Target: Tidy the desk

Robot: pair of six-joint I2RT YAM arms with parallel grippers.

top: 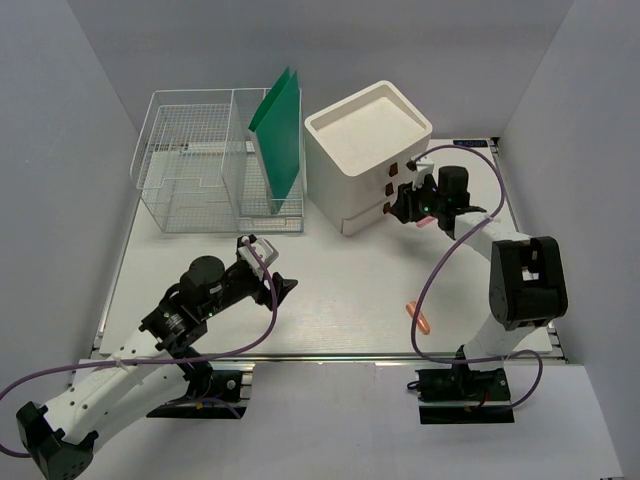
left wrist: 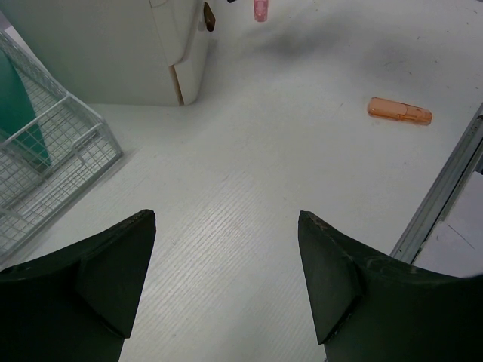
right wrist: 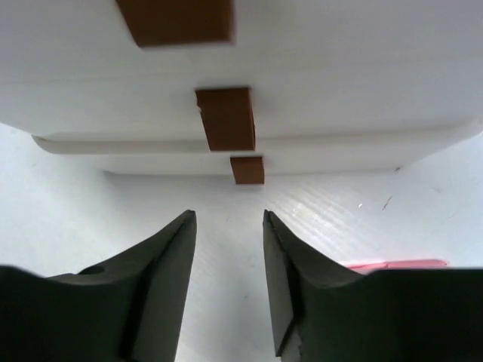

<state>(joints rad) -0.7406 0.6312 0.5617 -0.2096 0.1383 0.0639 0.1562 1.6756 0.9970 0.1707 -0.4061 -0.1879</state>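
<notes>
The desk (top: 340,285) is a wide white tabletop with a metal rail (top: 330,357) along its near edge. My left gripper (top: 272,268) is open and empty, high over the desk's left middle; the left wrist view shows bare desk (left wrist: 249,151) between its fingers (left wrist: 226,219). My right gripper (top: 400,206) is open with a narrow gap and empty, right in front of the brown drawer handles (right wrist: 225,117) of the white three-drawer box (top: 368,150). An orange pen-like item (top: 421,319) lies near the front right. A pink item (right wrist: 396,265) lies beside the right gripper.
A wire basket (top: 190,170) stands at the back left with a green folder (top: 280,130) upright in its right part. The bottom drawer of the box sticks out slightly. Grey walls enclose the desk on three sides. The orange item (left wrist: 400,111) and the rail (left wrist: 441,188) show in the left wrist view.
</notes>
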